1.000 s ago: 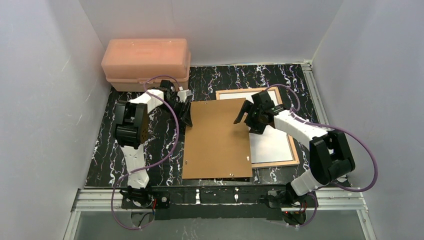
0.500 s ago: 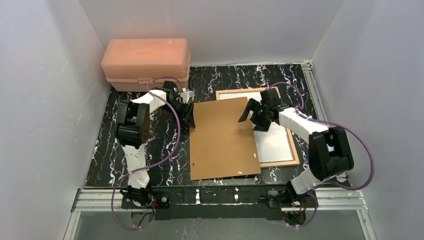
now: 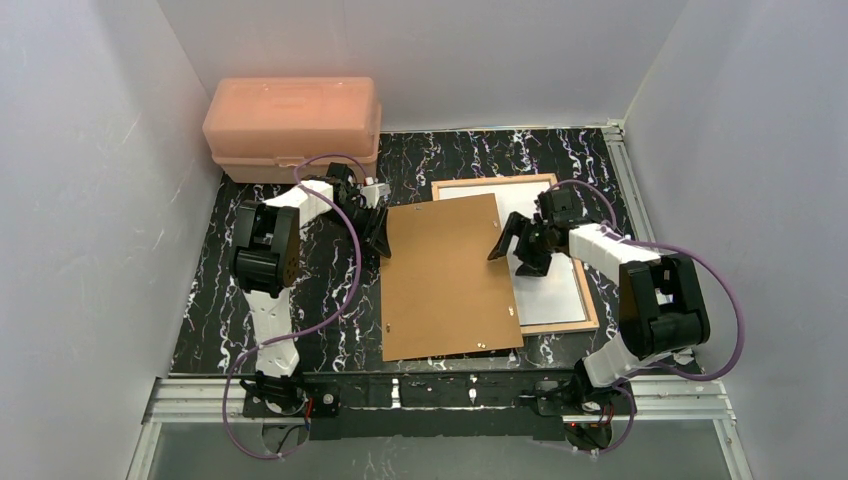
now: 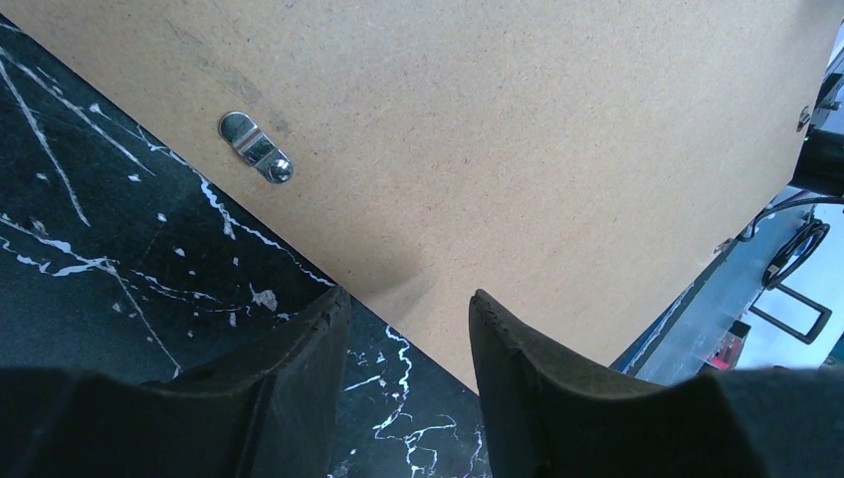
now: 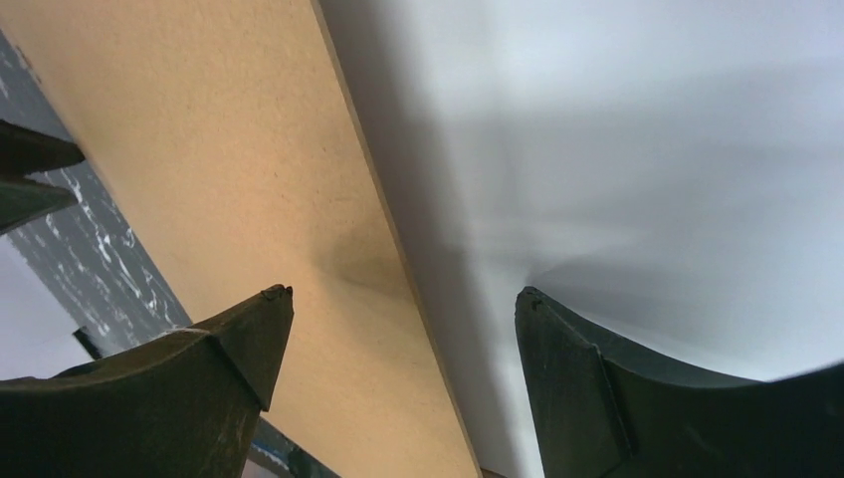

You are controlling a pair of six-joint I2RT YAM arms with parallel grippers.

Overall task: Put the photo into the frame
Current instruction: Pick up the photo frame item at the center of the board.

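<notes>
The frame [image 3: 591, 310] lies back-up at the right, its tan wood rim showing. A white sheet [image 3: 555, 288] lies inside it, apparently the photo's plain back; it also shows in the right wrist view [image 5: 617, 149]. The brown backing board [image 3: 450, 275] lies flat, its right side overlapping the frame's left part. My left gripper [image 3: 378, 230] is open at the board's far left edge; in the left wrist view [image 4: 408, 304] the board [image 4: 518, 119] lies just ahead of the fingertips. My right gripper [image 3: 518, 250] is open and straddles the board's right edge [image 5: 403, 294], empty.
A pink plastic box [image 3: 292, 125] stands at the back left, just behind the left arm. A metal turn clip [image 4: 256, 149] sits on the board near its edge. White walls close in the sides and back. A metal rail [image 3: 440, 390] runs along the front edge.
The backing board has slid to the right and turned slightly, now covering more of the frame. My right gripper moved right and nearer, to the board's right edge. The left gripper barely moved.
</notes>
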